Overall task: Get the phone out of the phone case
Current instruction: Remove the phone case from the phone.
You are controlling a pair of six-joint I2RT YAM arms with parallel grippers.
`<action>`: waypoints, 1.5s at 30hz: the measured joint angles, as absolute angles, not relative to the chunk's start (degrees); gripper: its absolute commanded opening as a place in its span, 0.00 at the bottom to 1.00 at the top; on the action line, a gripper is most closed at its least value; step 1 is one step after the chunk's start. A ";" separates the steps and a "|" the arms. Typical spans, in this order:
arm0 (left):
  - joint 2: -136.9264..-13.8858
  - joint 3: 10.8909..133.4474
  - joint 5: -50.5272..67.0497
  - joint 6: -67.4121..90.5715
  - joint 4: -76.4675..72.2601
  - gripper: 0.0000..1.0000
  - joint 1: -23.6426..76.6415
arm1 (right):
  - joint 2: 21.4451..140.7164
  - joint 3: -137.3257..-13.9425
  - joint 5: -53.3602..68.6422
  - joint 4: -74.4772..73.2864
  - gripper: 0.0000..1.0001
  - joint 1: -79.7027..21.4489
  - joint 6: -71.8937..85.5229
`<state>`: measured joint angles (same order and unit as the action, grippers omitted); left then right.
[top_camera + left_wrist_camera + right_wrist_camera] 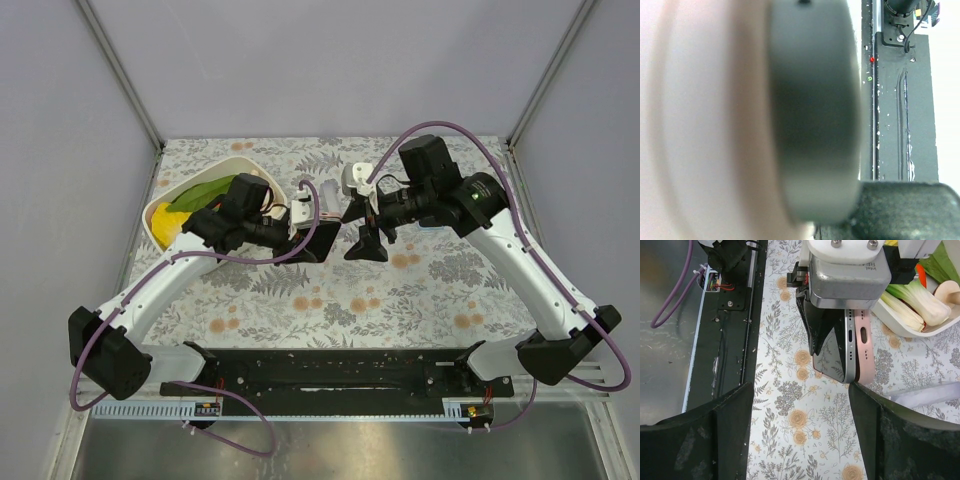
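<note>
Top external view shows the left gripper (316,238) above the middle of the flowered table (300,300), clenched on something dark and flat that is hard to identify from here. The right gripper (365,246) stands just beside it, its fingers released and apart. A white bowl (238,155) with green and yellow vegetables sits at the far left, partly covered by the left arm. In the left wrist view almost everything is blur: a wide pink area, which seems to be the phone case (705,120), and a grey band next to it, the edge of the phone (815,115), both too close to the lens. Only the black base rail (900,125) on the right is sharp. In the right wrist view the phone hangs upright above the table, grasped from above by the left gripper, dark screen on one side, pink case on the other. I cannot tell whether the phone sits fully in the case. The bowl is cut off at the upper right.
</note>
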<state>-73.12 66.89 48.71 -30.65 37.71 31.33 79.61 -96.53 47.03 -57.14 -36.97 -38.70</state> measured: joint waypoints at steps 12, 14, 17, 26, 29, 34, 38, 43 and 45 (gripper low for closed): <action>-74.13 66.92 47.35 -30.30 39.86 0.00 31.83 | 80.42 -94.76 46.61 -54.98 0.84 -36.80 -33.74; -74.37 66.92 47.22 -30.20 39.83 0.00 32.12 | 80.71 -94.48 46.52 -54.28 0.84 -36.82 -33.17; -74.50 66.92 46.85 -29.95 39.55 0.00 32.84 | 81.38 -94.19 46.94 -52.99 0.83 -37.12 -32.25; -74.50 66.92 46.22 -29.67 39.33 0.00 32.95 | 82.52 -93.84 47.68 -50.81 0.76 -37.23 -30.15; -74.50 66.92 46.22 -29.45 39.35 0.00 32.99 | 82.52 -92.99 48.27 -49.65 0.71 -37.34 -30.06; -74.50 66.92 46.19 -29.28 39.57 0.00 33.43 | 82.52 -90.67 50.74 -47.07 0.62 -37.34 -30.09; -74.50 66.89 46.04 -29.12 40.62 0.00 33.63 | 82.52 -88.68 52.16 -44.84 0.57 -37.23 -30.11; -74.50 66.92 45.76 -27.92 41.10 0.00 33.63 | 82.50 -85.76 53.63 -41.08 0.52 -37.06 -29.91; -74.50 66.92 45.63 -27.16 41.10 0.00 33.61 | 82.43 -84.60 54.00 -39.20 0.50 -36.95 -29.58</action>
<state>-74.50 66.92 45.63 -27.16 41.10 33.61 82.43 -84.60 54.00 -39.20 -36.95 -29.58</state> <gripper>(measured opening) 0.191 0.525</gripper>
